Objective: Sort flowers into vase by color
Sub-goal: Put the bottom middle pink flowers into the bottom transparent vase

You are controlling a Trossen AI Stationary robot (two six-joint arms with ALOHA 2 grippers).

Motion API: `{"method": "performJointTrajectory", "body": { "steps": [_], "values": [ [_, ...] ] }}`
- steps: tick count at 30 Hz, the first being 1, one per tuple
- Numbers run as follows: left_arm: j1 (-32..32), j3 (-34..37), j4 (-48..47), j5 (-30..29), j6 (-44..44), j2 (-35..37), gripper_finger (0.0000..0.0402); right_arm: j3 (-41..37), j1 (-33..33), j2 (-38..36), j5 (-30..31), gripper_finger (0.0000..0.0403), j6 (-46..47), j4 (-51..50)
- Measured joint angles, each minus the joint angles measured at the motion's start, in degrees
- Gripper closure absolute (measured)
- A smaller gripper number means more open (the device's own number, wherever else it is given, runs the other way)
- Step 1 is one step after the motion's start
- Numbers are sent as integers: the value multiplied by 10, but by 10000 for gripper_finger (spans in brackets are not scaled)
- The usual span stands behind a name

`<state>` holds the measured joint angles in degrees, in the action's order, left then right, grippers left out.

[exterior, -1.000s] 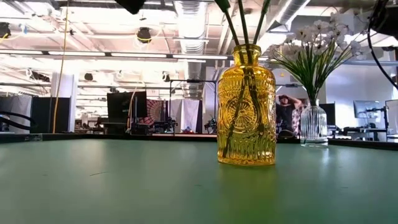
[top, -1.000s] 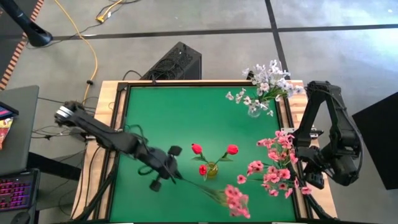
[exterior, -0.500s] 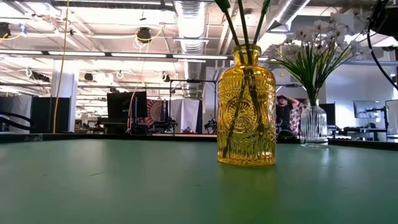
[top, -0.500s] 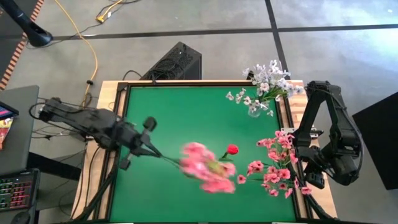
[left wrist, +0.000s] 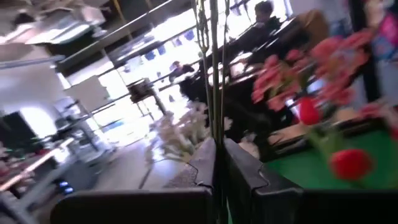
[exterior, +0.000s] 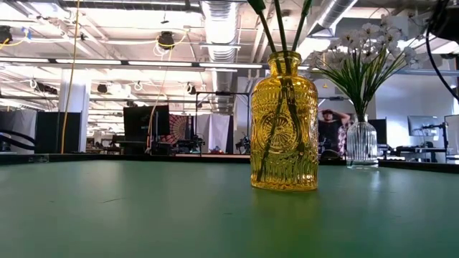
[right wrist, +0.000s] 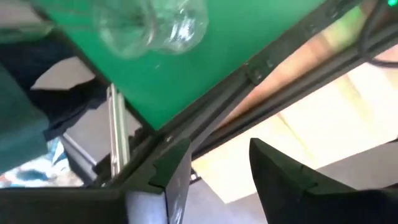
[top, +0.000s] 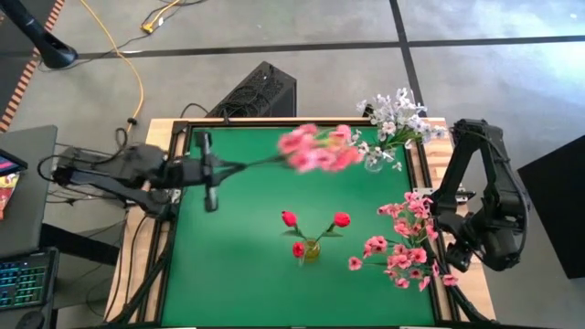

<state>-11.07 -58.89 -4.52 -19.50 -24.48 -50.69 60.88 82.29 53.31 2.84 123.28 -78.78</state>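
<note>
Pinching the thin green stems, your left fingers [top: 208, 171] hold a light, floppy pink clustered spray [top: 317, 148] toward twelve o'clock; right fingers [right wrist: 214, 171] parted, empty.

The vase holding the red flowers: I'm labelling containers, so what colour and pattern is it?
Amber-yellow glass vase with an embossed pattern, clearest in the low view.
</note>
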Motion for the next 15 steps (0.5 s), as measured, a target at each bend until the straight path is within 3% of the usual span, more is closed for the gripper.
{"method": "performJointTrajectory", "body": {
  "steps": [2,7,15],
  "values": [
    [37,0,25,37,-13,-22,401,0,-14,3,0,223,-1,-12],
    [145,0,112,217,-15,-65,401,0,-43,3,0,246,-1,-47],
    [307,0,215,448,112,-124,401,-3,-107,2,26,280,-20,-112]
  ]
}}
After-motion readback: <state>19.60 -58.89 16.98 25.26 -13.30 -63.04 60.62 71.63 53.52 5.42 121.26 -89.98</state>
